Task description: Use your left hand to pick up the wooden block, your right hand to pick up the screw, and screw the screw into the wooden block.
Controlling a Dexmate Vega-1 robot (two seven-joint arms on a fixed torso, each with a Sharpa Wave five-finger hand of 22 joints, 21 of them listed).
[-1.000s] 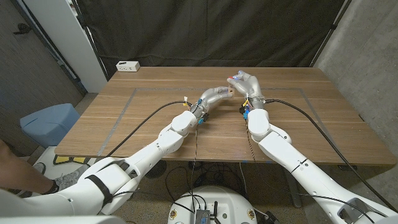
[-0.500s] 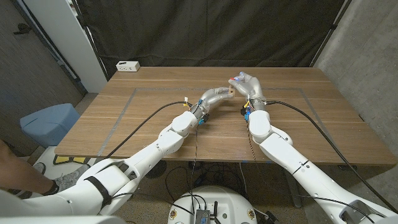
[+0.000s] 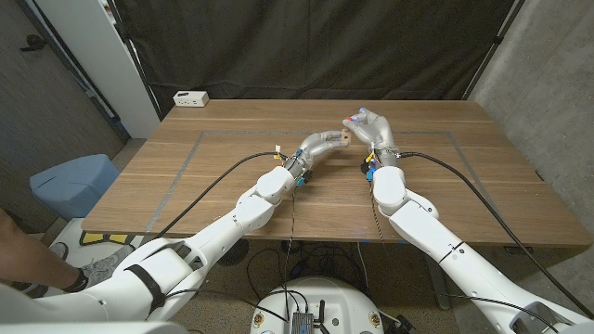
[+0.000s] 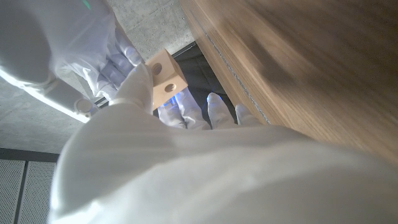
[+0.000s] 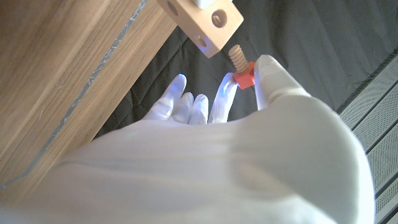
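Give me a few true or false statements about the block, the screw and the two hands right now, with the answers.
1. The left hand holds the wooden block off the table. True.
2. The screw lies loose on the table. False: the right hand pinches it by its red head.
3. The screw is already fully inside the block. False: its threaded tip sits just outside, near a hole.
4. The block has round holes in its faces. True.
5. A white box sits at the table's far left corner. True.
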